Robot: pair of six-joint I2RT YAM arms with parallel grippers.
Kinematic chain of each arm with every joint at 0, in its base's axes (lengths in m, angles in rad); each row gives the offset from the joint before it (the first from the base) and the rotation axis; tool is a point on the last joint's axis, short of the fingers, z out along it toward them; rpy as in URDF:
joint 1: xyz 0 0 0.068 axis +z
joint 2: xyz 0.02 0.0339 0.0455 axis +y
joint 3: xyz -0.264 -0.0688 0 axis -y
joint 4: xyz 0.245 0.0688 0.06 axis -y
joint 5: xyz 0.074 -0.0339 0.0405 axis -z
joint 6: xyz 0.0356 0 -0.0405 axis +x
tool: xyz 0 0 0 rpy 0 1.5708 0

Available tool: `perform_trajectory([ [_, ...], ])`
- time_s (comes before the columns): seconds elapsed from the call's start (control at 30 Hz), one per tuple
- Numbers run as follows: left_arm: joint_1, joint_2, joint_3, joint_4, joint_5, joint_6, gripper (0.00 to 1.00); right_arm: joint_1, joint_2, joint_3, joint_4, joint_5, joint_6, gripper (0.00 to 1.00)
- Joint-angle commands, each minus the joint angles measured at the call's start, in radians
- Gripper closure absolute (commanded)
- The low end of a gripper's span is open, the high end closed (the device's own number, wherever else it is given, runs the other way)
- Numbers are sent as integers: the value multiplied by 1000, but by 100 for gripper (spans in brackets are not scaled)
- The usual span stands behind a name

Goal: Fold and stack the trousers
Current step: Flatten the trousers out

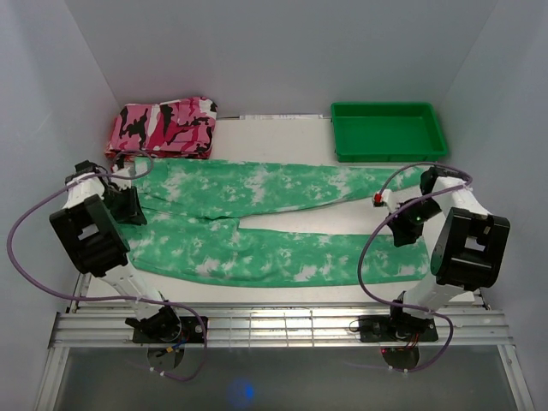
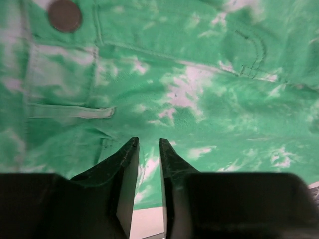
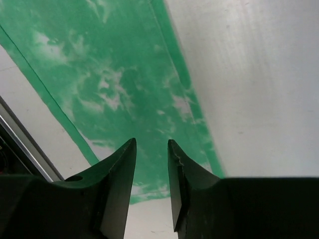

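Observation:
The green and white tie-dye trousers (image 1: 214, 248) lie flat across the table, waist at the left and both legs running right, slightly spread. My left gripper (image 1: 135, 205) hovers over the waist end. In the left wrist view the gripper (image 2: 148, 142) is slightly open and empty above the cloth (image 2: 199, 89), near a brown button (image 2: 65, 15) and a pocket. My right gripper (image 1: 401, 233) is over the near leg's end. In the right wrist view the gripper (image 3: 151, 142) is open and empty above the leg hem (image 3: 114, 84).
A folded pink, black and white camouflage cloth (image 1: 164, 127) lies at the back left, touching the trousers' waist. An empty green plastic tray (image 1: 388, 133) stands at the back right. A metal rail (image 1: 282, 325) runs along the near edge. White walls close in both sides.

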Motion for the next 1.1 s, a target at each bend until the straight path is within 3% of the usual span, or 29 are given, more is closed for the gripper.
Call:
perform_trajectory([
  [0.0, 3, -43, -103, 94, -4, -76, 68, 2, -9, -137, 130, 80, 77, 63],
  [0.07, 4, -53, -173, 126, -57, -107, 72, -4, -26, -202, 242, 155, 94, 66],
  [0.23, 35, -82, -288, 192, -234, -180, 91, -80, -60, -375, 413, 353, 82, 72],
  [0.37, 72, -154, -330, 197, -320, -177, 100, -171, -87, -394, 399, 404, 39, 75],
  [0.47, 85, -169, -315, 175, -305, -154, 100, -185, -126, -346, 300, 334, 13, 74],
  [0.53, 84, -166, -267, 136, -240, -133, 94, -176, -121, -267, 182, 208, 3, 70],
  [0.57, 84, -163, -243, 110, -181, -110, 78, -168, -108, -153, 149, 167, 19, 69],
  [0.67, 66, -165, -142, 40, -9, -69, 54, -122, -3, 60, 77, 1, 138, 63],
  [0.77, 3, -155, -53, 22, 41, -73, 52, -38, 127, 401, 120, -131, 308, 56],
  [0.9, -91, -125, 17, 54, 7, -127, 52, 63, 305, 601, 261, -109, 517, 54],
  [1.07, -172, -39, 89, 96, -19, -206, 52, 146, 549, 838, 290, -47, 537, 54],
])
